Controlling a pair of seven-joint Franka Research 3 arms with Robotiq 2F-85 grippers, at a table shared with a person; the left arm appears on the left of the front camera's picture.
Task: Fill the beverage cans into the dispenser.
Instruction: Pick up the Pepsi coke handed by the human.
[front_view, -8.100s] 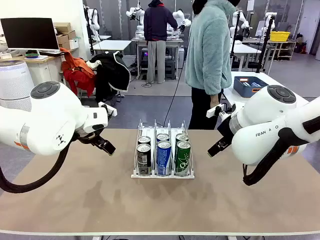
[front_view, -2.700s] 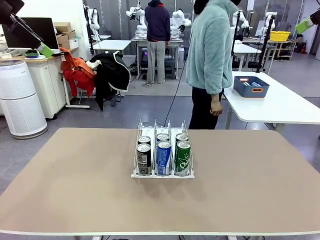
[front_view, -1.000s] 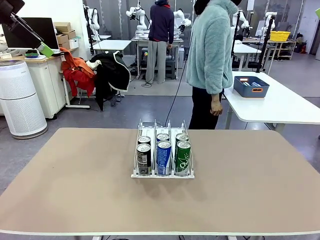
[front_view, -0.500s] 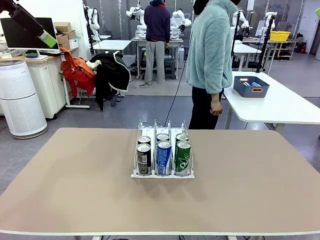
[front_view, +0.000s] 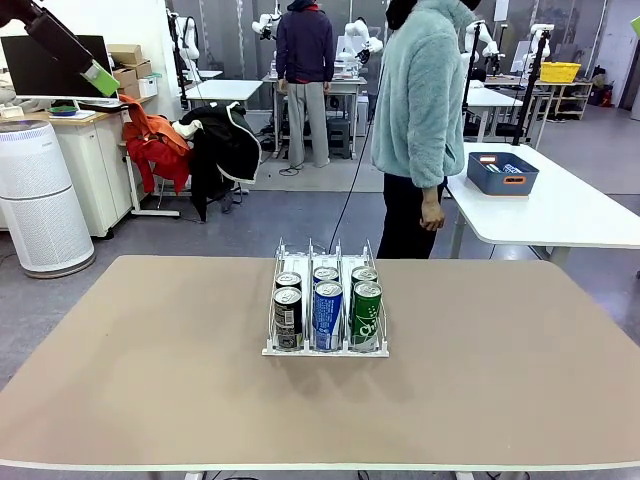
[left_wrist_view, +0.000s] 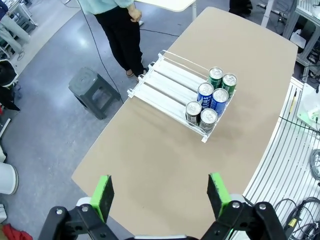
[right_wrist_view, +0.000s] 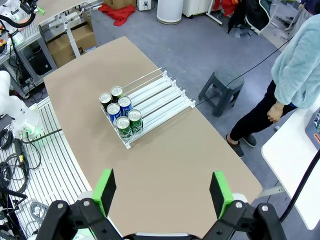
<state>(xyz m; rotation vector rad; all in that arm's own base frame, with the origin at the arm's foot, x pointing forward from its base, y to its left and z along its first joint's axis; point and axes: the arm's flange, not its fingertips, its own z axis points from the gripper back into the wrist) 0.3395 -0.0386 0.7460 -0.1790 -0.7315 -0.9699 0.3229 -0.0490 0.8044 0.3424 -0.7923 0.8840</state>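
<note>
Both left hand and right hand wide open, empty, now high above dispenser; cans unmoved.

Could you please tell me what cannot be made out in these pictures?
- Front view: the three rear beverage cans show just their tops; the front cans hide their labels.
- Left and right wrist views: the cans carry lettering too small to read.
- Front view: what lies in the blue tub on the side table is mostly hidden by its wall.
</note>
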